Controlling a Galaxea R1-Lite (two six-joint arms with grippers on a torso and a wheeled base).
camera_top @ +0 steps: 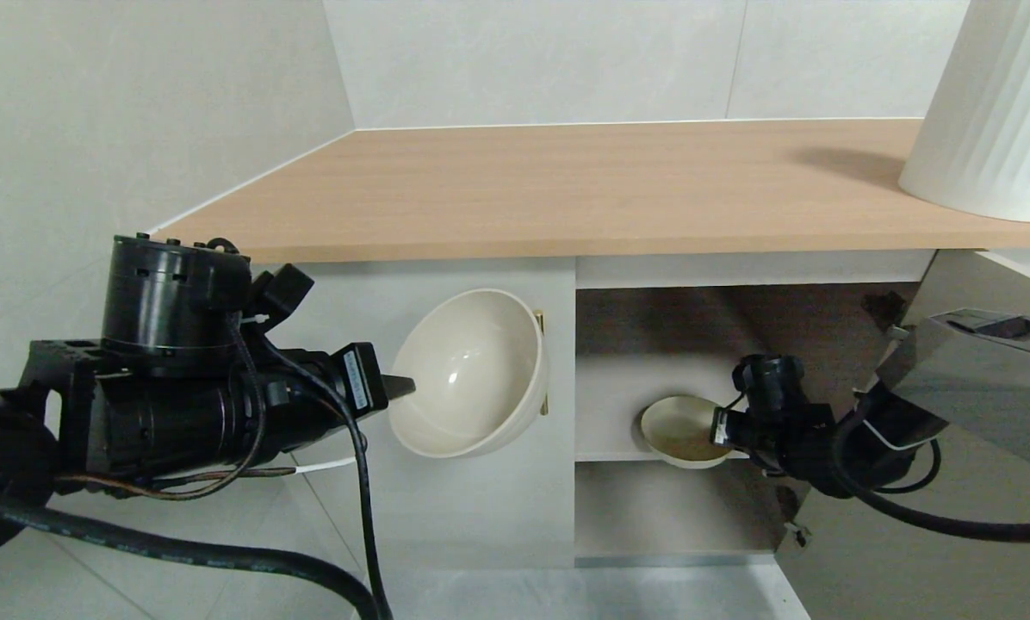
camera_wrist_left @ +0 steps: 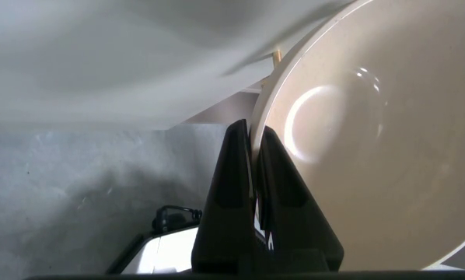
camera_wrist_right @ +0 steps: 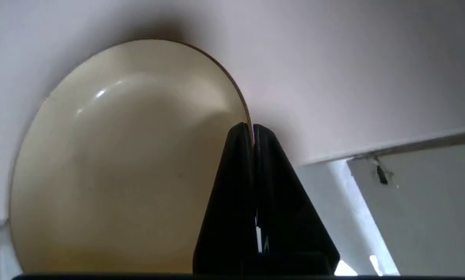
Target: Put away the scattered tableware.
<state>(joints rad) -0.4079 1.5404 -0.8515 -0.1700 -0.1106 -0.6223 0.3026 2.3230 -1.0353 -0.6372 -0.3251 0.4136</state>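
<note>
2 cream pieces in play: the deep bowl (camera_top: 472, 375) hangs tipped on its side, glossy inside showing, before the closed cabinet door (camera_top: 446, 508). The shallow dish (camera_top: 683, 430) is near level at the shelf (camera_top: 610, 405) front.

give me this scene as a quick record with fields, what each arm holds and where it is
left gripper: shut on the rim of the large bowl
large bowl: cream, tipped on its side, held in the air in front of the closed door
right gripper: shut on the rim of the small dish
small dish: cream, shallow, inside the open cupboard at the shelf; whether it touches the shelf is unclear
counter: wooden, with a ribbed white container at its right end
</note>
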